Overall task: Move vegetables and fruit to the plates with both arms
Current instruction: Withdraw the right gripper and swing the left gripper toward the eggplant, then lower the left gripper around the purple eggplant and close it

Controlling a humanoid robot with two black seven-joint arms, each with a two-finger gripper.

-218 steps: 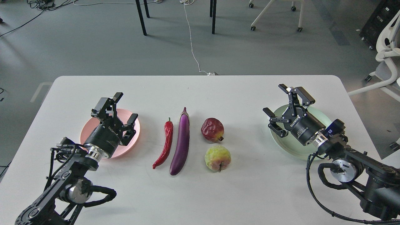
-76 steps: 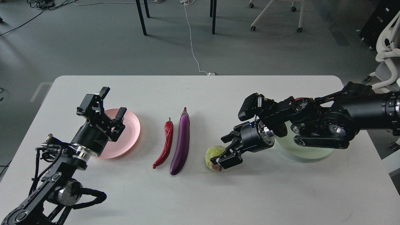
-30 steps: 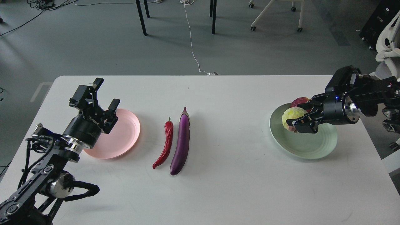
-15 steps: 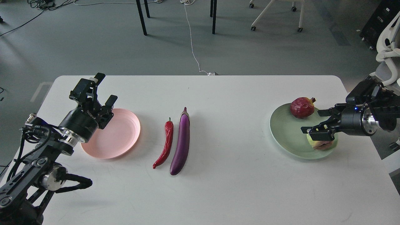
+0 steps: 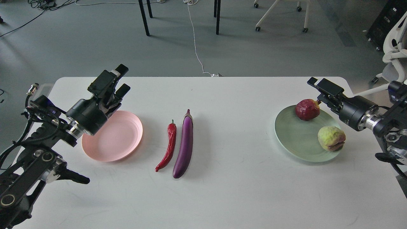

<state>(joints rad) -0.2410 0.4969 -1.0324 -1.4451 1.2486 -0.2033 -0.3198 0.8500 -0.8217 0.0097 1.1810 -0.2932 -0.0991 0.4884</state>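
Note:
The purple eggplant (image 5: 185, 143) and the red chili (image 5: 168, 146) lie side by side on the white table (image 5: 241, 190), at its middle. The pink plate (image 5: 117, 140) to their left is empty. My left gripper (image 5: 123, 78) is open and empty, raised over the plate's far left rim. The mint green plate (image 5: 295, 136) on the right holds the dark red fruit (image 5: 307, 109) at its far rim and the yellow-green fruit (image 5: 331, 138) at its right. My right gripper (image 5: 318, 86) hovers just beyond the dark red fruit. It holds nothing, and its fingers cannot be told apart.
Beyond the table's far edge is grey floor with black table legs (image 5: 143, 17), a white cable (image 5: 195, 47) and a white office chair (image 5: 392, 54) at the right. My right arm (image 5: 375, 121) lies off the table's right edge.

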